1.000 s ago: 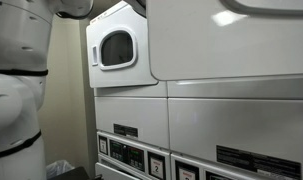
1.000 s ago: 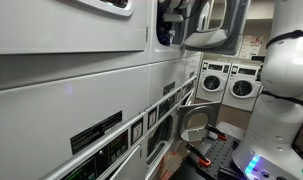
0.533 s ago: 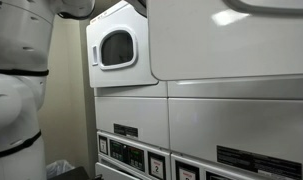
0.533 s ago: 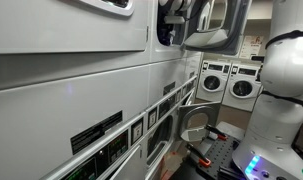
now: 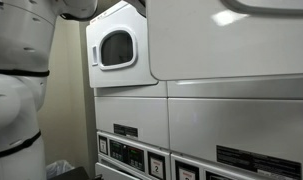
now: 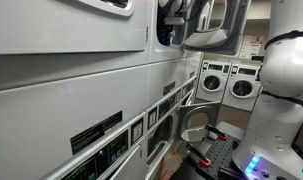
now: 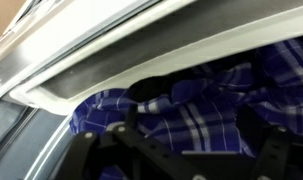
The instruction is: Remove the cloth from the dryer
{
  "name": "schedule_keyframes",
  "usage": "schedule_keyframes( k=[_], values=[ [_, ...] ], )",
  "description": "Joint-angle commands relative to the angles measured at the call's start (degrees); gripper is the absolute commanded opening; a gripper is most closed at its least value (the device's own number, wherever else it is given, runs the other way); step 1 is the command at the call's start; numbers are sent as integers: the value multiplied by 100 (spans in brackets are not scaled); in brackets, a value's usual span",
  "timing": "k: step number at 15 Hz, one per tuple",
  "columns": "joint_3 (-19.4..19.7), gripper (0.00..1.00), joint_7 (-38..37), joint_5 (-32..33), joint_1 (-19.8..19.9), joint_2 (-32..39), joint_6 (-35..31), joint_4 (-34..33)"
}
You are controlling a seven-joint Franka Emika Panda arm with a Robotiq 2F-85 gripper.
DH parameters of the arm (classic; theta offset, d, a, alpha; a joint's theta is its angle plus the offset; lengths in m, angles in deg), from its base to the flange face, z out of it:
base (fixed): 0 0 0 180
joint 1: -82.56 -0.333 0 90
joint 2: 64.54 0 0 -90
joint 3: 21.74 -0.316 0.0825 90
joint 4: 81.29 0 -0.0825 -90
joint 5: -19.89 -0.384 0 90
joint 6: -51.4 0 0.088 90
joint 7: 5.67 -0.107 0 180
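The jaws stand wide open at the bottom of the wrist view. Their dark fingers (image 7: 91,158) are spread far apart with nothing between them. Just beyond them lies the cloth (image 7: 206,110), a bunched heap of blue and purple plaid crossed with pale lines. It sits inside the mouth of the dryer (image 7: 111,60), under the white rim that runs slantwise across the picture. The fingers look close to the fabric, but I cannot tell whether they touch it. A dark rounded patch (image 7: 146,90) shows where the cloth meets the rim.

In an exterior view, a plain white door (image 5: 231,40) fills the upper part of the picture. Beside it is another white machine with a round dark window (image 5: 118,47). Below both runs a row of control panels (image 5: 126,155). The robot's white arm (image 5: 16,90) rises along the edge of the picture.

In an exterior view taken along the row, the white machine fronts (image 6: 71,60) run away toward a grey door swung outward (image 6: 206,38) up high. The white arm stands close by. Further back, against the far wall, stand more washers (image 6: 231,82).
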Motion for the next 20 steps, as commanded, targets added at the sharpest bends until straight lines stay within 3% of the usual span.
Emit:
schedule_keyframes(
  k=[1,14,15,17,20],
  values=[
    [14,100,5,-2,24,100,17,-121],
    [-202,100,510,-786,453,1207,-570,-1325],
    [-232,75,566,-844,490,1260,-574,-1380],
    [-267,68,658,-964,546,1346,-605,-1457],
    [-324,42,726,-1088,639,1457,-624,-1596]
  ],
)
